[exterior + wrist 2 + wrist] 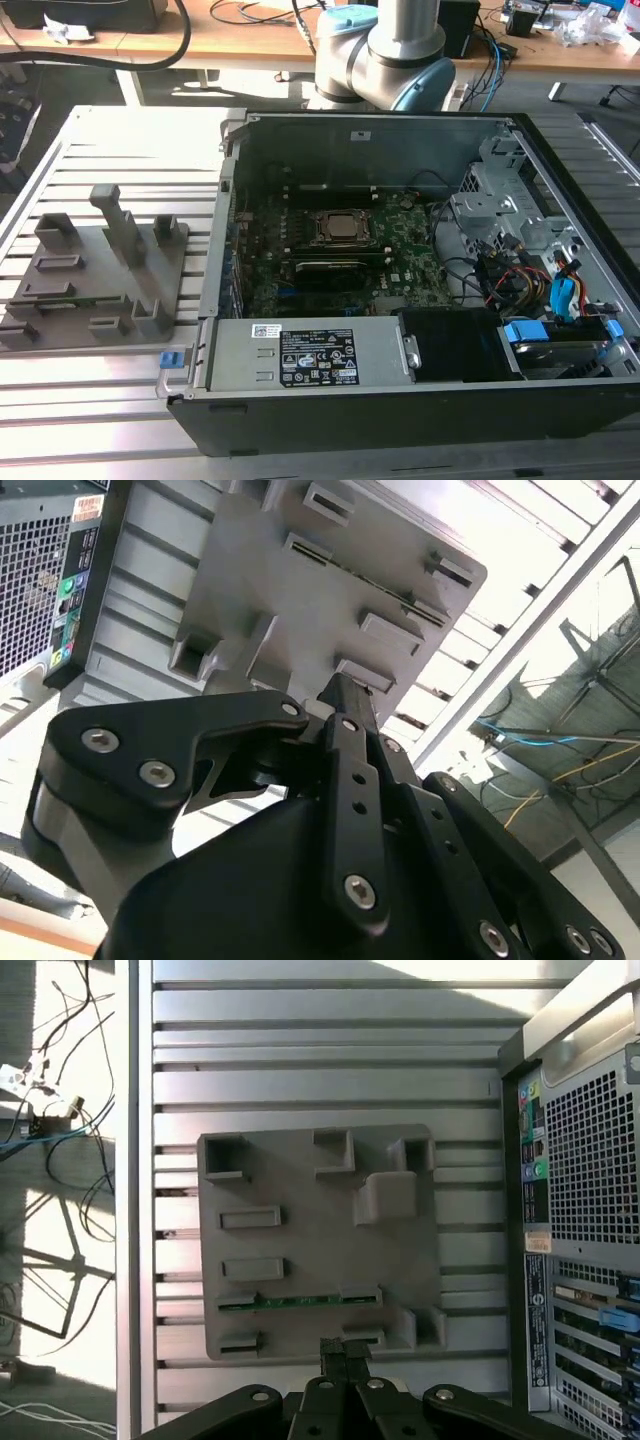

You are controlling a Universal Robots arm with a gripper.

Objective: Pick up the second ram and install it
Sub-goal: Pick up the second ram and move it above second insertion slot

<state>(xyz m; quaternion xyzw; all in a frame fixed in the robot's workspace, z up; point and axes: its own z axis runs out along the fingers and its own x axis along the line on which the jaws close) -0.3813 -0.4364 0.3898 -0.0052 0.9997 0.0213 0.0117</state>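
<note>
In the first wrist view I read the pincer (345,1352) as narrow: its two fingertips are drawn together with nothing between them, at the near edge of the grey holder plate (320,1250). I cannot tell whether they touch the plate. The second ram (300,1301) sits in a long slot of the plate, just beyond that near edge, a thin green strip between two grey end blocks and apart from the pincer. Upright blocks and further slots occupy the rest of the plate. The plate rests on the slotted aluminium worktop (300,1070). The computer case (590,1160) stands just beside the plate. In the exterior view the case is open on top, with the motherboard (405,262) and the CPU socket (340,228) inside.
</note>
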